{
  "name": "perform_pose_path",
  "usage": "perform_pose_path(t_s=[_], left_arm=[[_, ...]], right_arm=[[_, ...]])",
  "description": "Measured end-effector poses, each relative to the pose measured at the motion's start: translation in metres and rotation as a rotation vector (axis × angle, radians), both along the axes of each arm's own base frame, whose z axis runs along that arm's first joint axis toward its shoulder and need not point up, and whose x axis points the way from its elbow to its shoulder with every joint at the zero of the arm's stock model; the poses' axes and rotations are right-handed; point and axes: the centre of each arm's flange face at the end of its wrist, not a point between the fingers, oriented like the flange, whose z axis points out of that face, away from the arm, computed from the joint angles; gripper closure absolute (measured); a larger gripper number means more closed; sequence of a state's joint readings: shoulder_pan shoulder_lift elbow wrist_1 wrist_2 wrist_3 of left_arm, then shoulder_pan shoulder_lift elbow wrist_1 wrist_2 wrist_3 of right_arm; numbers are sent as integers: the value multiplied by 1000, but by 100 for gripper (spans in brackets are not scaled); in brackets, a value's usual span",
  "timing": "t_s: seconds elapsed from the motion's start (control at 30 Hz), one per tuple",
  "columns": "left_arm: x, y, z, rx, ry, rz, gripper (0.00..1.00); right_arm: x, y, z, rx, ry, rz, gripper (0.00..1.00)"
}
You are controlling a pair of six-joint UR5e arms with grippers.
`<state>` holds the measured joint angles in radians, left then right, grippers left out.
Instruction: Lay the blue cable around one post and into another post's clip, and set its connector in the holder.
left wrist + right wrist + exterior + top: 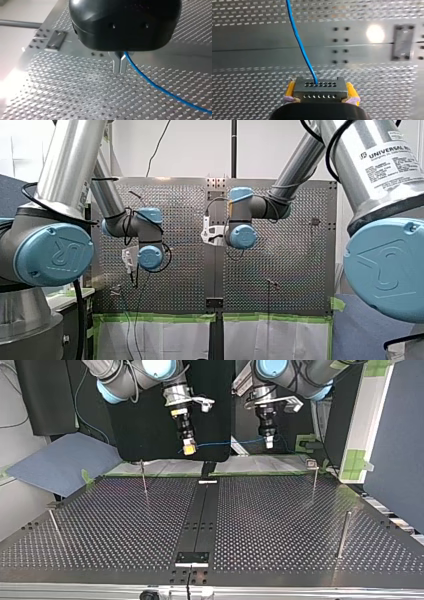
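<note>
light: bright | glare: white hotspots on table (375, 33) | shadows: faint

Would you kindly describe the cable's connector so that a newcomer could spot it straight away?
Above the perforated table, find my right gripper, the one at the top view's left. Clamped between its yellow-padded fingers is the connector, a small grey block with two rows of holes. It alone has the blue cable running out of one hole.

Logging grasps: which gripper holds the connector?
My right gripper: the grey connector sits clamped between its yellow pads, while my left gripper grips only the blue cable.
</note>
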<state>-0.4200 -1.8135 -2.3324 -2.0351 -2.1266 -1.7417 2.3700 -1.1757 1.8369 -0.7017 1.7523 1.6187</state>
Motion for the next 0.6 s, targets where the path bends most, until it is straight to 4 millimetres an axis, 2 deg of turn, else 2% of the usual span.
perform_pose_path(t_s=[0.4, 0.6], left_arm=[[15, 23, 46, -30, -33, 111, 99], [23, 33, 74, -59, -62, 157, 99]], right_arm=[[8, 0, 84, -65, -48, 52, 100], [11, 4, 132, -111, -72, 80, 100]])
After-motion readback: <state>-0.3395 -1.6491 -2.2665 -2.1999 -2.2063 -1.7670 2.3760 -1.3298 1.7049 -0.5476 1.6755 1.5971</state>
